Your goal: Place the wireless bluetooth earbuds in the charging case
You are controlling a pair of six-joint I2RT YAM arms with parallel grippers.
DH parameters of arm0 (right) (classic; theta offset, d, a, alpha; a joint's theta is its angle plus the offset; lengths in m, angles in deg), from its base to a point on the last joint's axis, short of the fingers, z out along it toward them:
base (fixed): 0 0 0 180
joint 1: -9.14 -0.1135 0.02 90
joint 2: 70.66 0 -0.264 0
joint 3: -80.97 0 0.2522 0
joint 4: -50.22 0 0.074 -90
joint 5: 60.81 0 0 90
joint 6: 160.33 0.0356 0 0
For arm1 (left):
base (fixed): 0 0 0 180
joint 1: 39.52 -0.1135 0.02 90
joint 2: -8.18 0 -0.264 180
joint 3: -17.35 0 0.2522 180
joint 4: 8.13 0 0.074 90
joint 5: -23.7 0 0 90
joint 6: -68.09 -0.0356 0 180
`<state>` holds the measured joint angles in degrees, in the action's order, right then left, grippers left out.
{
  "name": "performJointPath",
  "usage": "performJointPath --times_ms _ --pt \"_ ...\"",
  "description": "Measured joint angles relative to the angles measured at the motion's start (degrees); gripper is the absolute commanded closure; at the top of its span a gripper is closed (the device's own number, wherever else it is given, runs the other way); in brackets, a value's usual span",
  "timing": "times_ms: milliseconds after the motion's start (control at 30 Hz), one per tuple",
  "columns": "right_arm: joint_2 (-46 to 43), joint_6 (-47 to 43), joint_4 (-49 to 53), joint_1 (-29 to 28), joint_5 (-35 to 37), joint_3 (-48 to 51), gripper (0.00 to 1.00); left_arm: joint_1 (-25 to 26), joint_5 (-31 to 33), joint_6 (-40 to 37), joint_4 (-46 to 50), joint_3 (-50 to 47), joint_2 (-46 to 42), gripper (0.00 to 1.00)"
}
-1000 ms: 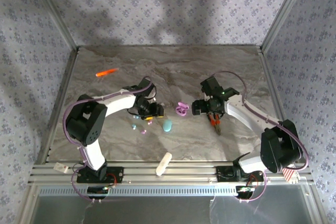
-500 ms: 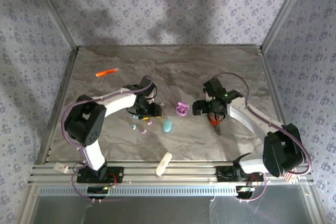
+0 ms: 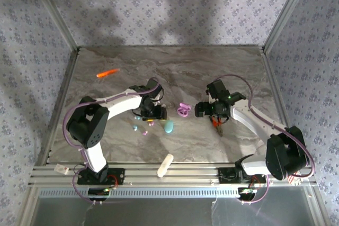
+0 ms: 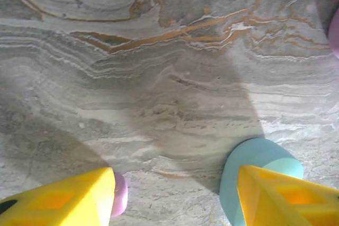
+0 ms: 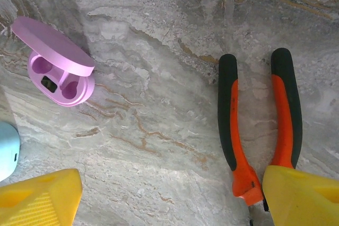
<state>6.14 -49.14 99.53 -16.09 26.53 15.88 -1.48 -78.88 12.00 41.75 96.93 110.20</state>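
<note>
My left gripper (image 4: 175,183) stands spread, holding nothing: what looks like a pink bud (image 4: 120,194) touches it at seven o'clock, teal case (image 4: 254,154) at five. My right gripper (image 5: 172,186) gapes wide; open pink case (image 5: 58,72) at ten o'clock.

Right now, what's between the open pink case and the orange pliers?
Nothing but bare marble table: the right wrist view shows the pink case and pliers apart.

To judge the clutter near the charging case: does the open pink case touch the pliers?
Apart. The right wrist view shows bare tabletop between the open pink case and the pliers.
</note>
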Motion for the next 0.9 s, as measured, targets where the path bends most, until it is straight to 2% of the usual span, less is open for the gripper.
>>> performJointPath --times_ms 433,733,900 --pt "-0.85 -0.02 -0.44 0.68 -0.76 0.94 0.10 1.36 0.48 0.00 1.81 2.03 0.52 0.36" --pt "-1.55 -0.02 -0.63 1.07 -1.25 0.96 0.12 1.29 7.63 -0.04 5.49 2.80 0.52 0.39" --pt "-1.81 -0.02 -0.66 1.27 -1.27 1.51 0.13 1.31 8.63 -0.04 6.12 2.86 0.98 0.40"
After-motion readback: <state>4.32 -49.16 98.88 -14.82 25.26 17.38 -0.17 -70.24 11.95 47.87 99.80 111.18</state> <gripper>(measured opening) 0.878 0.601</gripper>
